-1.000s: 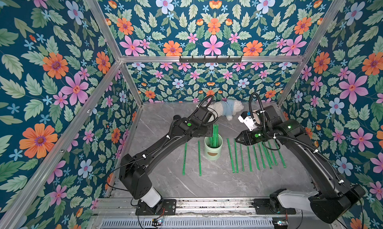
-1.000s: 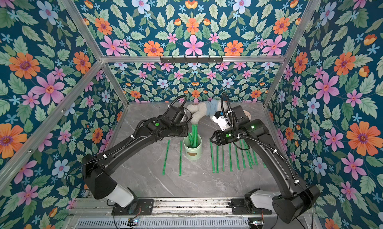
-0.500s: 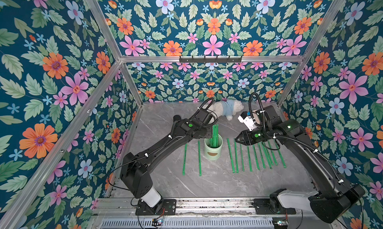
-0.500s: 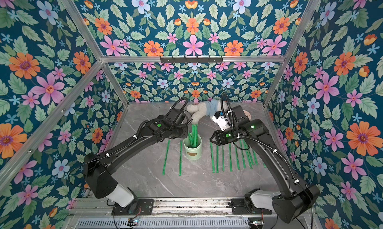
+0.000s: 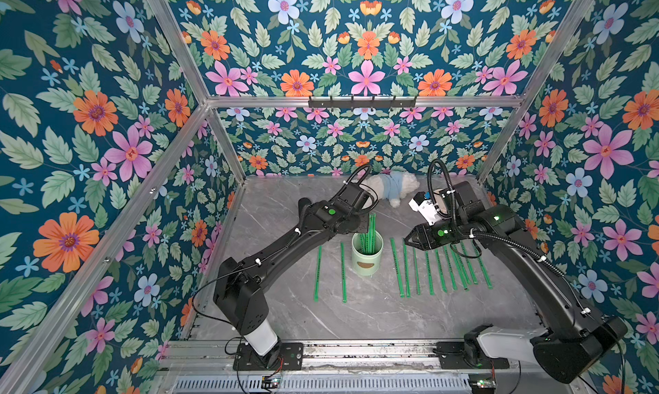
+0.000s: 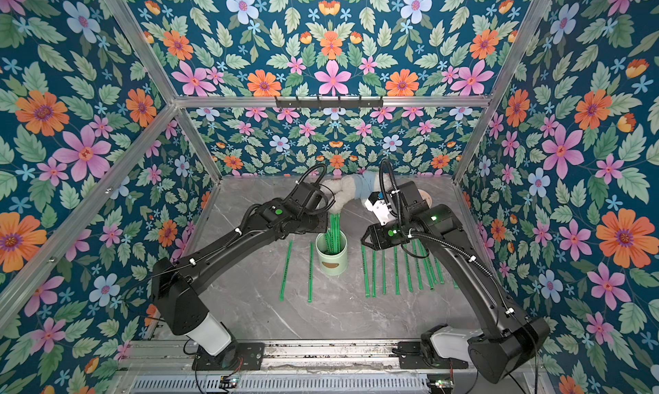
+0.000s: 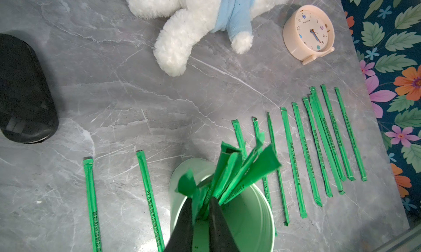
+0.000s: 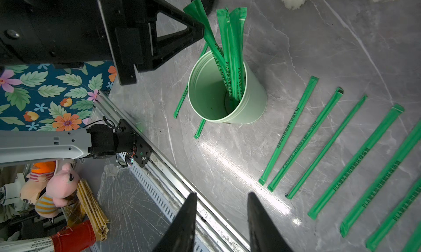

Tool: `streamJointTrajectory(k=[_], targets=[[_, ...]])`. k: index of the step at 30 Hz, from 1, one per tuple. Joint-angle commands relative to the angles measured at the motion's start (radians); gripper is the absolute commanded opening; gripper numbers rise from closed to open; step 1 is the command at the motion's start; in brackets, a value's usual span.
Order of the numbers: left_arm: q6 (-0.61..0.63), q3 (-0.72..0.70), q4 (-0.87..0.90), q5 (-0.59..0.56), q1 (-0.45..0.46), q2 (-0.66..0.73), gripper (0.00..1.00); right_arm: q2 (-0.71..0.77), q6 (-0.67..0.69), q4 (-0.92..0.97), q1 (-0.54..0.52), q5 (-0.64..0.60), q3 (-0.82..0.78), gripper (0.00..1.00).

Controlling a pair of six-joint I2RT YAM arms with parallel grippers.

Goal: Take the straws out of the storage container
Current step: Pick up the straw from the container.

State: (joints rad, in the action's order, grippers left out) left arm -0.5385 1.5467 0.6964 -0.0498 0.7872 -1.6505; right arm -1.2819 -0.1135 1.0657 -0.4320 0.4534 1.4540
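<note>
Green straws [image 5: 371,228]: small bunch standing in mint storage container [image 5: 367,264], centre of frame in both top views; laid-out straws [image 5: 442,267] flat on grey table [image 5: 285,203], a row right of the container, two left of it; left gripper [image 7: 201,200] over the rim, jaws narrow, closing around a standing straw; right gripper [image 8: 222,193] near the row, jaws apart, holding nothing; plush toy [image 5: 392,189] and clock [image 7: 309,33] beyond

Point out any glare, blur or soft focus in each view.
Right wrist view: a white glare streak on the table; the right claw is soft at the frame edge. Left wrist view: the straws nearest the lens are blurred, the clock sharp. Both top views: even light, no glare, the storage container crisp.
</note>
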Motion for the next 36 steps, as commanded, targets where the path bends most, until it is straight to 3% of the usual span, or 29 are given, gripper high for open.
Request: streamJointTrajectory(k=[1,5,20,36], targets=[[0.008,0.006,-0.011,-0.008,0.000,0.004,0.12,-0.002,0.010,-0.007,-0.001,0.013,0.002,0.39],[0.006,0.006,-0.008,-0.010,0.000,0.012,0.07,-0.005,0.011,-0.007,-0.001,0.013,0.005,0.39],[0.009,0.057,0.033,-0.005,0.001,0.053,0.04,-0.001,0.010,-0.005,-0.001,0.015,0.010,0.39],[0.058,0.263,0.243,-0.194,-0.001,0.202,0.04,0.012,0.009,-0.004,-0.001,0.018,0.013,0.39]])
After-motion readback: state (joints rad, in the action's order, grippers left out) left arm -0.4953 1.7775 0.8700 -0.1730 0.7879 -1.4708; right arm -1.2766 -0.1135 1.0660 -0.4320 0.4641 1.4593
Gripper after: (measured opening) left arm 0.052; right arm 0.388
